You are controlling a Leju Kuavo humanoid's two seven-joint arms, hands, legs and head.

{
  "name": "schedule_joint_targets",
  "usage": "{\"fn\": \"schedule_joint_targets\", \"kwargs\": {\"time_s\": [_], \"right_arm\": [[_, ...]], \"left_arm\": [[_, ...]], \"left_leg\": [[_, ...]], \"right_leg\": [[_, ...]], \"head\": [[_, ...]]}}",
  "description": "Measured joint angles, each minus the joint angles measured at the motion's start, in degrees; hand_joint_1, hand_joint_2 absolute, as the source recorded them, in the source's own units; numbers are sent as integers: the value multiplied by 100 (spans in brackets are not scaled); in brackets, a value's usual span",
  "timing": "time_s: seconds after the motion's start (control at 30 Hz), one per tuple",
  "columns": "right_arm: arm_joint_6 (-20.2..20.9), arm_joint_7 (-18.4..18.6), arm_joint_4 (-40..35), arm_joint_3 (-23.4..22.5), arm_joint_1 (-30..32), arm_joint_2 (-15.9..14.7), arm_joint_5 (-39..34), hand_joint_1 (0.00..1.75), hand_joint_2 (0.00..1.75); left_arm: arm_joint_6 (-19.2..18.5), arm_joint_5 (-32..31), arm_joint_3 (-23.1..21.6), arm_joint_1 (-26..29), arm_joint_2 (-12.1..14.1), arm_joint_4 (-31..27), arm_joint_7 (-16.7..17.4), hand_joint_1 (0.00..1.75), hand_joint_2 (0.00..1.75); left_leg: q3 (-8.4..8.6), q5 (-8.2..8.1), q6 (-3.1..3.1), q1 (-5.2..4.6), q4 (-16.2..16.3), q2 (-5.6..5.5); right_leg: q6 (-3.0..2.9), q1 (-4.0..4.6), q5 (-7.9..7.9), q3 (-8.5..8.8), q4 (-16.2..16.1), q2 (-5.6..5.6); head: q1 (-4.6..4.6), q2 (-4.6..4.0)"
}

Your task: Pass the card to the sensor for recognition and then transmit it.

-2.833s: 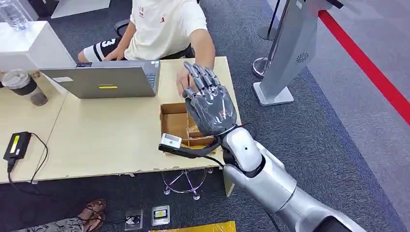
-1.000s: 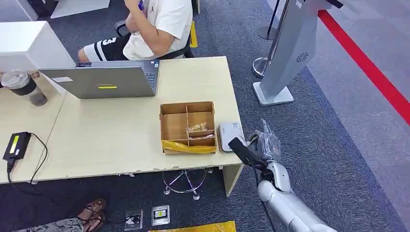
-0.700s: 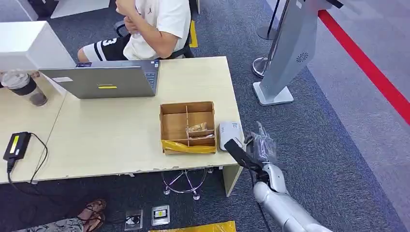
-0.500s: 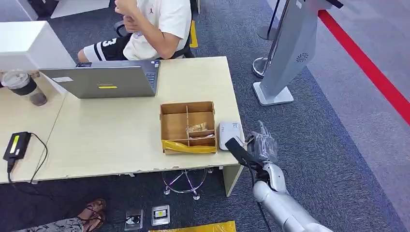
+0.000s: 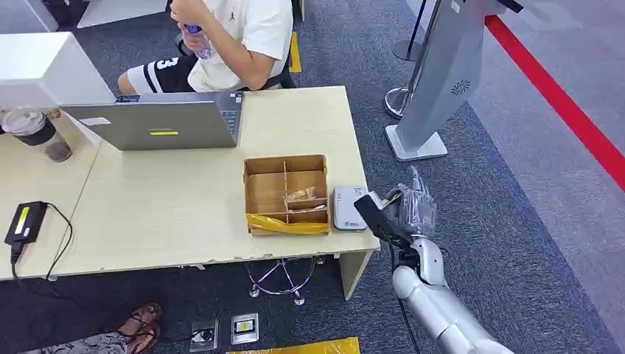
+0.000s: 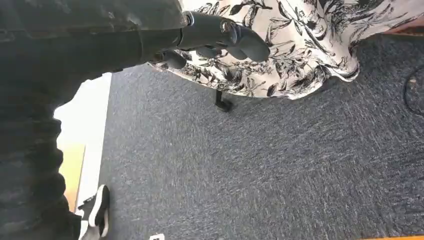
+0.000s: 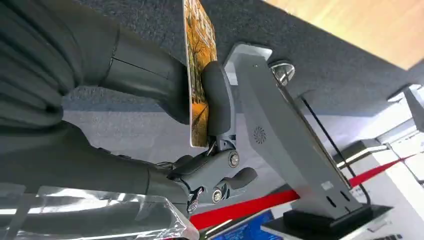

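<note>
A thin card with an orange printed face (image 7: 198, 75) is pinched by the right hand (image 5: 407, 210) beside the pale wooden table (image 5: 184, 214), near the white sensor box (image 5: 348, 207). Dark blue-grey carpet (image 5: 472, 221) covers the floor. The left hand (image 6: 220, 37) hangs with fingers open, holding nothing.

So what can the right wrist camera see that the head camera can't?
The right wrist view alone shows the card up close: its orange picture, and how the thumb and a finger pinch it edge-on. The head view alone shows the cardboard box, the white sensor beside the box, the laptop and a person sitting with a bottle. Both show the right hand and the grey kiosk stand.
</note>
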Motion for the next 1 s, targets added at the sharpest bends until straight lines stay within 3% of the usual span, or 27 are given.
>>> {"fn": "schedule_joint_targets", "kwargs": {"time_s": [0.37, 1.0], "right_arm": [[101, 68, -710, -179, 84, -48, 212, 175, 175], [243, -406, -269, -15, 125, 380, -183, 175, 175]], "left_arm": [[-74, -131, 0, -2, 0, 0, -118, 0, 175], [-111, -286, -2, -8, -4, 0, -230, 0, 175]], "left_leg": [[1, 0, 0, 0, 0, 0], [-1, 0, 0, 1, -1, 0]], "right_leg": [[0, 1, 0, 0, 0, 2], [0, 1, 0, 0, 1, 2]], "head": [[0, 0], [0, 0]]}}
